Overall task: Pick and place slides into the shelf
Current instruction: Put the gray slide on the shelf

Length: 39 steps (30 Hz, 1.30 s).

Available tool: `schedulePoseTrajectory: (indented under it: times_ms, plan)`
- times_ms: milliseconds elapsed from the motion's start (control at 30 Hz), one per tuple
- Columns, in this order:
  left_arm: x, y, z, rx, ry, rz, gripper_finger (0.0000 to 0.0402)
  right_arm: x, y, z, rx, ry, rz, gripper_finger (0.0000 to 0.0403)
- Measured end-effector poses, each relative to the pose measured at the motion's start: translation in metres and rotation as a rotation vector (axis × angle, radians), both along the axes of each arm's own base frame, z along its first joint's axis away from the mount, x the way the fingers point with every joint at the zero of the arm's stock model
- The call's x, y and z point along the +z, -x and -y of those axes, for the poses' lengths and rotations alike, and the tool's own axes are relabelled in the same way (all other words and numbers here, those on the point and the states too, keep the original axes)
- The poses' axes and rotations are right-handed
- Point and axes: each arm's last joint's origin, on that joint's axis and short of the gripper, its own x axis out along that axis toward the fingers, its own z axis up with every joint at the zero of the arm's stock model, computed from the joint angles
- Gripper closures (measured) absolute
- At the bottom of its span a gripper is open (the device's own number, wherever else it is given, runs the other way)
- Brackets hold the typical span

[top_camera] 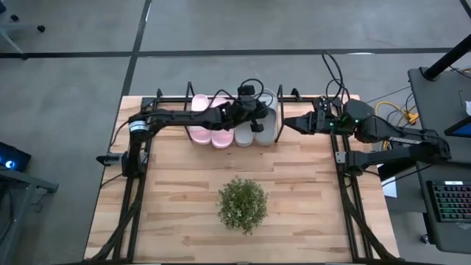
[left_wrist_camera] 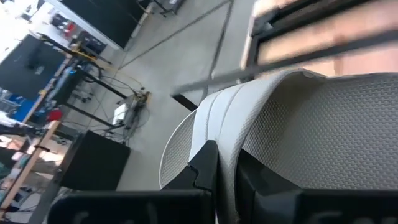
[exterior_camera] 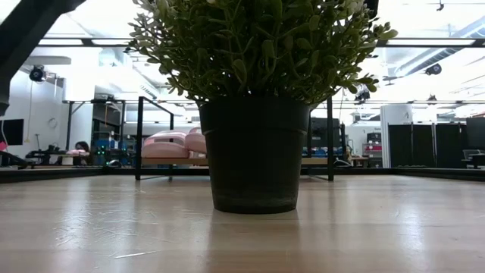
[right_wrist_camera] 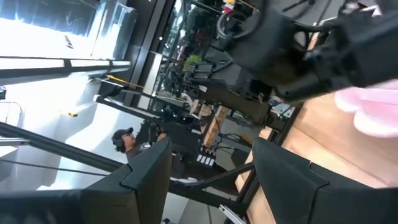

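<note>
The table (top_camera: pixel 176 213) carries the shelf (top_camera: pixel 291 96) at its far edge; the plant (top_camera: pixel 242 204) stands well clear of it. On the shelf sit pink slides (top_camera: pixel 210 132) and one grey slide (top_camera: pixel 266 126). Left gripper (top_camera: pixel 255 121) is clamped on another grey one above it; right gripper (top_camera: pixel 287 122) gapes just beside.

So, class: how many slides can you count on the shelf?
3: two pink slides side by side, one grey slide right of them, all on the shelf; the left gripper pinches another grey above it.

Wooden table (top_camera: pixel 176 199) with its load

The shelf (top_camera: pixel 169 99) is placed at the far edge, three slides (top_camera: pixel 232 125) are set on it, a fourth is held above it, and a potted plant (top_camera: pixel 242 204) is placed near the middle.
</note>
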Motion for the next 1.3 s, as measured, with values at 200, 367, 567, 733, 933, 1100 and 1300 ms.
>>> schedulePoseTrajectory:
  times_ms: [200,367,567,733,933,1100,1300]
  plan:
    - [-0.010,-0.009,-0.003,-0.004,-0.010,-0.026,0.0401,0.003,-0.010,-0.001,0.013,0.005,-0.013,0.0188]
    - [-0.012,-0.014,-0.008,-0.002,-0.016,-0.028,0.0401,0.006,-0.018,-0.002,0.028,0.018,-0.026,0.0188]
    - [-0.020,-0.016,-0.015,-0.004,-0.010,-0.050,0.0401,0.012,-0.025,-0.001,0.032,0.029,-0.022,0.0188]
    - [-0.026,-0.015,-0.021,0.002,-0.003,-0.064,0.0401,0.015,-0.028,-0.001,0.034,0.035,-0.021,0.0188]
    - [-0.032,-0.015,-0.030,0.018,-0.001,-0.068,0.0401,0.018,-0.028,-0.001,0.034,0.036,-0.014,0.0188]
    - [-0.037,-0.015,-0.036,0.026,0.003,-0.078,0.0401,0.018,-0.028,-0.001,0.034,0.036,-0.014,0.0188]
    - [-0.037,-0.014,-0.039,0.011,0.007,-0.063,0.0401,0.018,-0.028,-0.001,0.034,0.033,-0.014,0.0188]
